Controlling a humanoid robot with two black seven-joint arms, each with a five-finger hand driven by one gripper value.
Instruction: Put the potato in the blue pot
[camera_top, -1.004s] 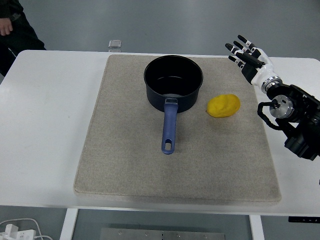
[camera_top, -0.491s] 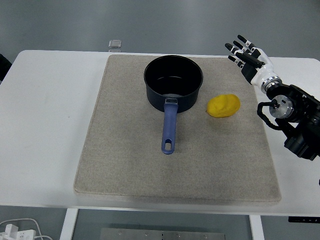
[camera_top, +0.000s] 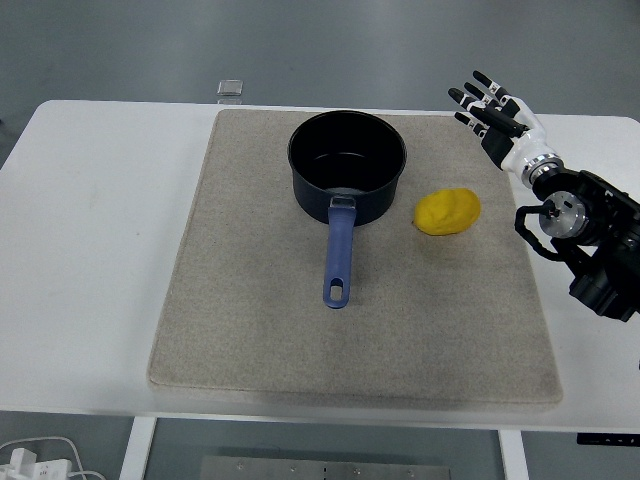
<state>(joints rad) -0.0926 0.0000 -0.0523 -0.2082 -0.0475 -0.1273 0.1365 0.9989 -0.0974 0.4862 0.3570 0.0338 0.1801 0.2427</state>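
Note:
A yellow potato (camera_top: 447, 211) lies on the beige mat (camera_top: 250, 320), just right of the blue pot (camera_top: 347, 166). The pot stands upright at the mat's back middle, empty, with its blue handle (camera_top: 338, 255) pointing toward the near edge. My right hand (camera_top: 492, 113) is open with fingers spread, held above the mat's back right corner, behind and to the right of the potato and apart from it. The left arm is not in view.
A small clear square object (camera_top: 230, 88) sits at the table's far edge behind the mat. White cables and a plug (camera_top: 30, 462) lie on the floor at the bottom left. The white table (camera_top: 90, 250) shows bare on the mat's left.
A person at the top left corner has left the view. My right hand has barely moved.

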